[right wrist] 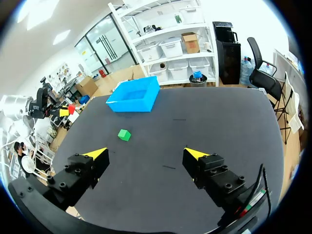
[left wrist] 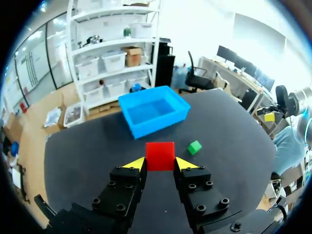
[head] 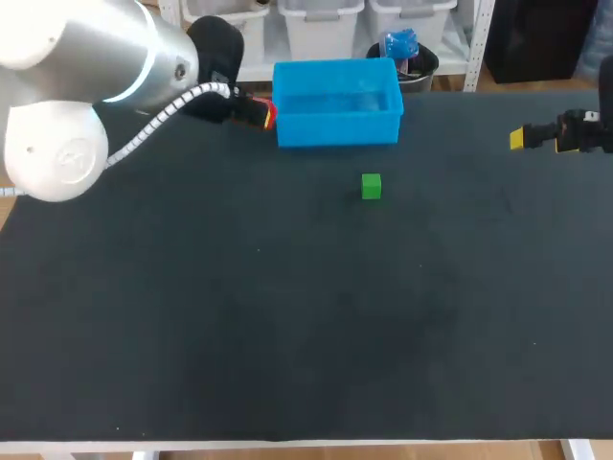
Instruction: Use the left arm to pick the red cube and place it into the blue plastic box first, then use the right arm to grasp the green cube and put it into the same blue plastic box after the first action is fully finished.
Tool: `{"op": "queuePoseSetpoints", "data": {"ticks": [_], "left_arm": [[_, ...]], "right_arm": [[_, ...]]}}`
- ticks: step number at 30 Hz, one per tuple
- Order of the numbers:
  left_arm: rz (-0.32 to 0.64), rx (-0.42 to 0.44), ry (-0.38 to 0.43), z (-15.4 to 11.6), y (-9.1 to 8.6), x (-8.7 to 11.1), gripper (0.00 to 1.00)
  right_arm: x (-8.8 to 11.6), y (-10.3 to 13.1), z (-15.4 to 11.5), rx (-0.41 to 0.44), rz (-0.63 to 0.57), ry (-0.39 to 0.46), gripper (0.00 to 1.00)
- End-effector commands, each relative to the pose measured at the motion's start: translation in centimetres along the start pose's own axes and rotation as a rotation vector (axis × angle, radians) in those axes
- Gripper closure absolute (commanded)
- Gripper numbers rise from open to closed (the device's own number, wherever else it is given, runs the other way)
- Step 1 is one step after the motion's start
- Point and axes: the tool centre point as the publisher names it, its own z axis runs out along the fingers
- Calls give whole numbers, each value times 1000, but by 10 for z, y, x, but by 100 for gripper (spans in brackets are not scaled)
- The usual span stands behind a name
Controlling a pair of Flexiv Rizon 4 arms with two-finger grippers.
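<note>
Between the yellow tips of my left gripper [left wrist: 160, 164]: one red cube [left wrist: 160, 154], pinched from two sides, jaws drawn in to the cube's width. From the head view I place this gripper just beside the left end wall of the blue box [head: 337, 127], outside it, with the cube not over the box's opening. The cube hangs well above the table [head: 287, 335].

Right gripper [right wrist: 146, 155]: jaws spread wide, nothing between them. It sits well apart from the box, off toward the box's right side near the table's edge.

Green cube [head: 372, 186]: one, resting on the table in front of the box's right half, near the box's front wall but clear of it and touched by neither gripper.

Blue box: one, open-topped, standing at the table's far edge.
</note>
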Motion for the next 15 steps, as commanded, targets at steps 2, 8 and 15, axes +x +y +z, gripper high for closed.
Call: {"op": "queuePoseSetpoints", "data": {"ticks": [2, 8, 15], "left_arm": [[9, 66, -2, 6, 7, -6, 100], [18, 122, -26, 31, 11, -28, 100], [64, 129, -21, 72, 14, -59, 100]], "right_arm": [[0, 0, 0, 0, -1, 1, 0], [0, 0, 0, 0, -1, 1, 0], [0, 0, 0, 0, -1, 1, 0]]}}
